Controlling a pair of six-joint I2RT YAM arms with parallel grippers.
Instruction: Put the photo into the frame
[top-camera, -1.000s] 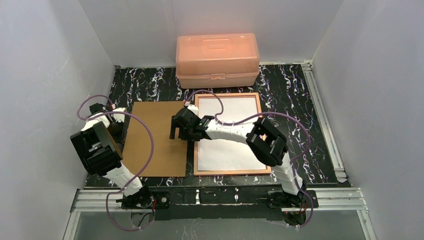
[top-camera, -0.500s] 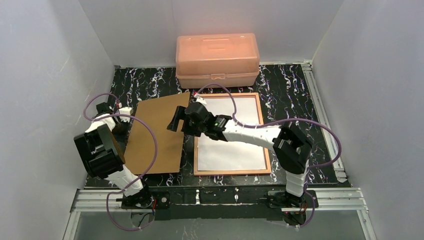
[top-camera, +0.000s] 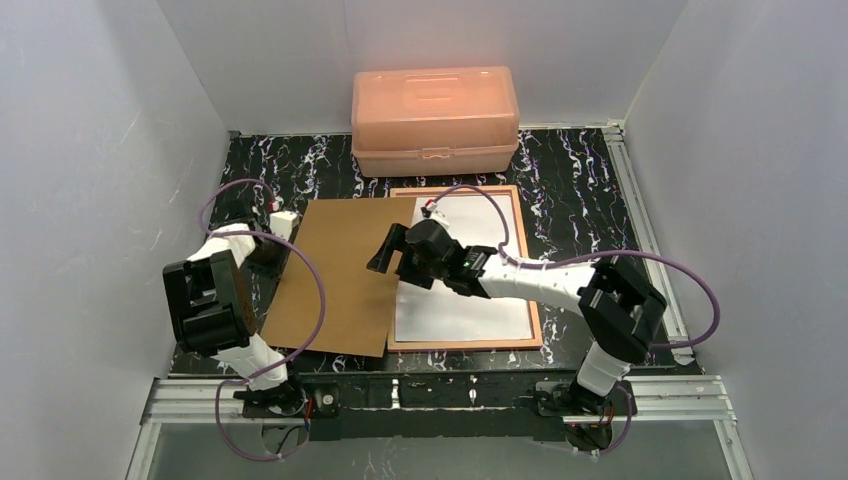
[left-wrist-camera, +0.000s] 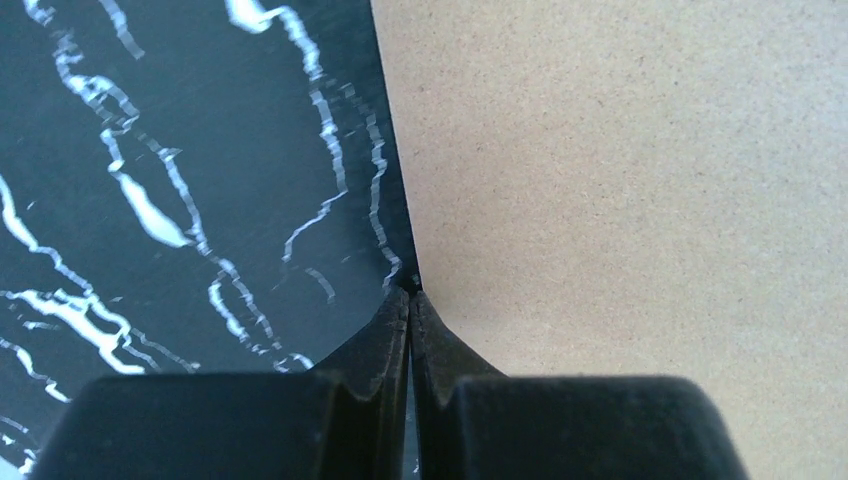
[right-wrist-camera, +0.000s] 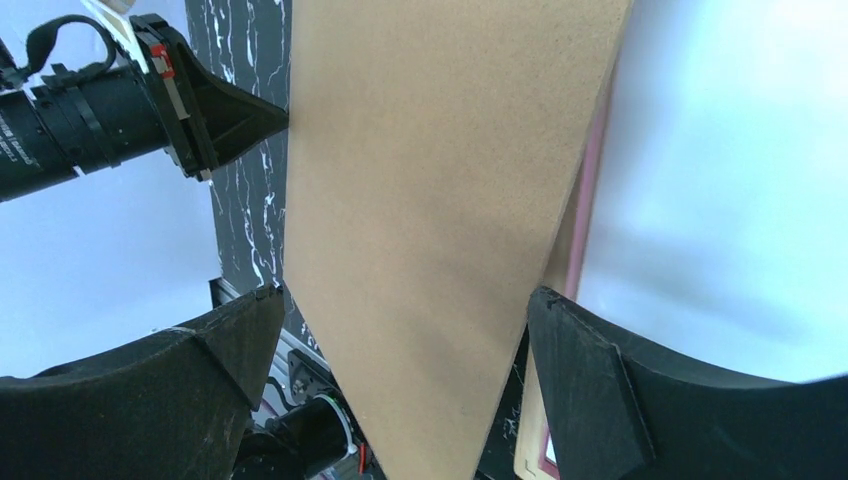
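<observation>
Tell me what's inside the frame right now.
The photo, white side up, lies in the frame. The board covers the frame's left edge; the printed side is hidden.

The top view looks down from above and behind both arm bases, taking in the whole marbled surface (top-camera: 590, 170). The left wrist view sits very close, facing down past its jaws at the edge of the brown board (left-wrist-camera: 620, 180). The right wrist view looks along that board toward the left arm (right-wrist-camera: 80, 110); all three share it.
</observation>
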